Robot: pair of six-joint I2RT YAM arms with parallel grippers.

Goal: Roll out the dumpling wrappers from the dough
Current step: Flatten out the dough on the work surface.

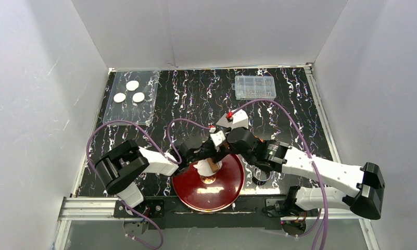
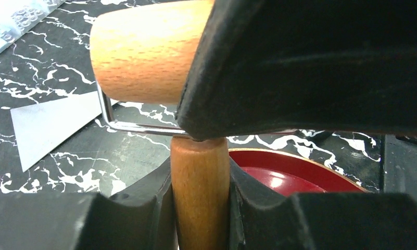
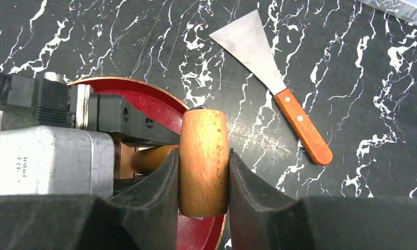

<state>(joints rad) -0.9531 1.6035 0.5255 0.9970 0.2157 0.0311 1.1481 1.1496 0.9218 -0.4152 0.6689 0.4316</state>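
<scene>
Both tools meet over the red plate [image 1: 232, 194] at the middle of the desk's [image 1: 300, 114] near edge, sharing one wooden roller [image 2: 143, 52]. The left tool [image 2: 200, 179] is closed tight on the roller's upright handle, one finger pressed against each side of it. The right tool [image 3: 202, 166] is clamped the same way around the short wooden barrel, which a bent metal wire joins to the handle. The dough cannot be made out beneath the tools and roller. Just beyond the plate, near the middle of the desk, lies a scraper [image 3: 279, 83] with a triangular metal blade and a reddish wooden handle, flat on the black marbled surface and apart from the plate. Farther back, near the far edge and right of centre, sits a clear compartment box [image 1: 255, 87]. At the far left corner a clear plastic sheet [image 1: 143, 112] carries the dumpling wrappers [image 1: 132, 85], three white discs lying close together without overlapping.
</scene>
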